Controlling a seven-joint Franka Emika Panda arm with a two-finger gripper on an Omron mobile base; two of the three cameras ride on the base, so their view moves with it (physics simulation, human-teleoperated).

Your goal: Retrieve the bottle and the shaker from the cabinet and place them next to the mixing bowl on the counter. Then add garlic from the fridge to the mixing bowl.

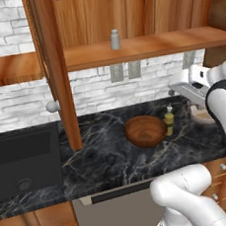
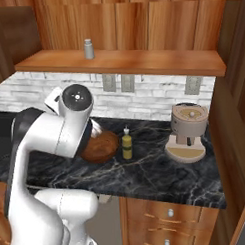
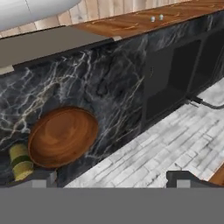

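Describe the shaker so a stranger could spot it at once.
Look at the reddish-brown wooden wall cabinet above the black marble counter. On its plank shelf stands one small grey-silver cylindrical shaker with a rounded cap. The olive-yellow bottle is down on the counter.

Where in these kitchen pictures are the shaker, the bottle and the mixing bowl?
shaker (image 1: pixel 115 39): left base view, middle of its grey body.
bottle (image 2: pixel 127 147): right base view, its olive-yellow body.
mixing bowl (image 1: pixel 146 130): left base view, inner wooden hollow.

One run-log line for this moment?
bottle: on counter beside mixing bowl | shaker: on cabinet shelf | gripper: open, empty
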